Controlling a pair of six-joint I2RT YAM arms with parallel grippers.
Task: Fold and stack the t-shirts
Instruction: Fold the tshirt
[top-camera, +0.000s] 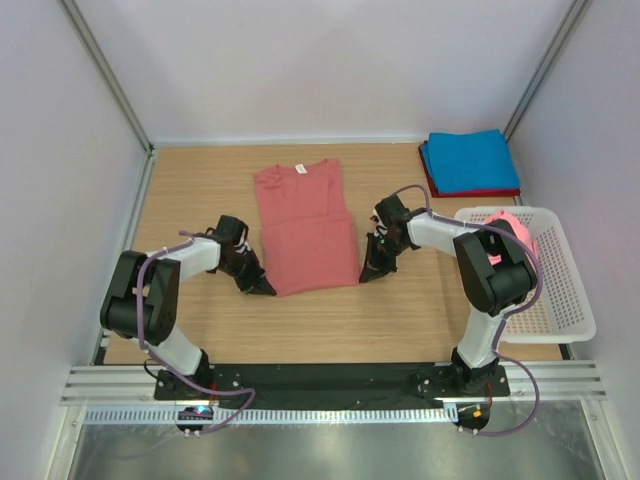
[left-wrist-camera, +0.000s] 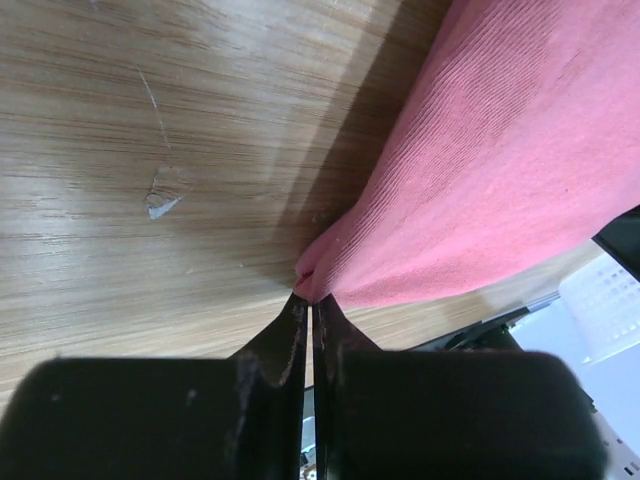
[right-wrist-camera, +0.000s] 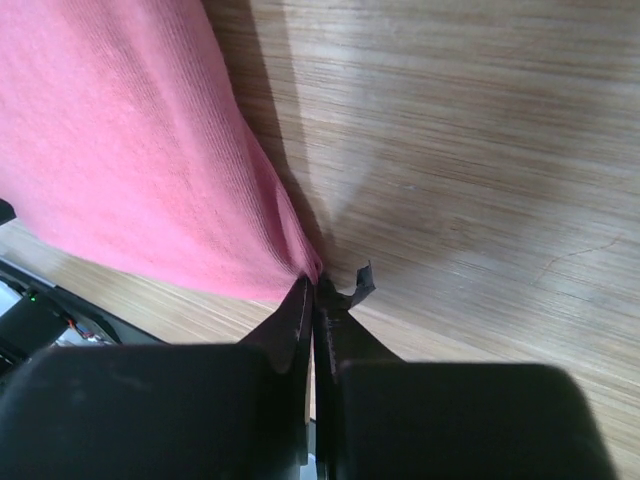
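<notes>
- Salmon-red t-shirt lies flat at centre of the wooden bench, collar twd the far wall, hem twd the arm bases; white neck label faces up.
- Its outline is a tall narrow rectangle, no sleeves sticking out; a faint crosswise edge shows abt halfway down.
- Left gripper sits low at the near-left hem corner, fingers pressed together. Left wrist cam: tips of the gripper pinch the very corner of the cloth, which lifts slightly off the bench & throws a shadow.
- Right gripper mirrors it at the near-right hem corner, also pressed together. Right wrist cam: gripper nips the corner of the shirt just above the wood; a small dark tab juts out beside the tips, what it is can't be told.
- Both arms reach inward from their bases, one either side of the shirt, wrists angled down twd the bench.
- Far-right corner of the bench: blue t-shirt folded square, resting on a dark red t-shirt whose edges peek out at left & near sides.
- Right edge, near side of that stack: white mesh basket w/ a bunched pink t-shirt in its far end, partly behind the right arm's upper joint.
- Pale walls w/ metal corner posts enclose the bench on three sides.
</notes>
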